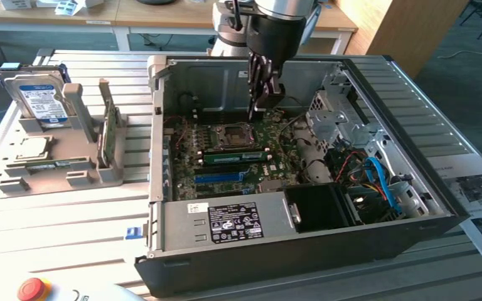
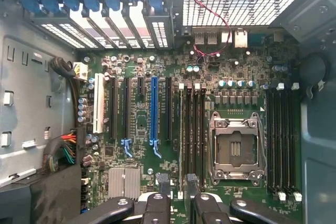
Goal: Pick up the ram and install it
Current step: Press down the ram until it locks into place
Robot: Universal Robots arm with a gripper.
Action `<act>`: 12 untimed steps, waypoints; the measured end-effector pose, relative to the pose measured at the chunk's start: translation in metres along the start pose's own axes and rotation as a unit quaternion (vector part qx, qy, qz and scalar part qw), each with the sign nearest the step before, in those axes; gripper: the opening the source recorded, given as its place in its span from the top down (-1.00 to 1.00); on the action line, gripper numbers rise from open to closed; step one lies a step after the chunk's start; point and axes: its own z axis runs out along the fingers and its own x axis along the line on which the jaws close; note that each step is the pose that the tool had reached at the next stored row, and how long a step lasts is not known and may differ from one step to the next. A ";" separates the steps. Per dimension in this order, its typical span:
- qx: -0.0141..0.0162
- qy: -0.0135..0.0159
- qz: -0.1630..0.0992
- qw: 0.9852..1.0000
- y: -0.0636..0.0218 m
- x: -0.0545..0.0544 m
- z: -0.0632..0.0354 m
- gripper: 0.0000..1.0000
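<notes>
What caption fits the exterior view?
Open gripper hangs over the motherboard inside an open-sided computer case.

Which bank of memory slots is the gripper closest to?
The bank between the CPU socket and the blue expansion slot; the gripper hangs at its end, the other bank lies beyond the socket.

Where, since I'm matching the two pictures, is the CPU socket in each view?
Exterior view: the CPU socket sits on the motherboard inside the open case.
Wrist view: the CPU socket lies between two banks of black memory slots.
Shared landmark: the blue expansion slot.
</notes>
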 end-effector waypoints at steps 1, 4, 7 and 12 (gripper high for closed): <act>0.000 0.000 0.000 1.000 0.0000 0.000 0.0000 0.50; 0.000 0.000 0.000 1.000 0.0000 0.000 0.0000 0.50; 0.000 0.000 0.000 1.000 0.0000 0.000 -0.0001 0.50; 0.000 0.000 0.000 1.000 0.0000 0.000 0.0000 0.50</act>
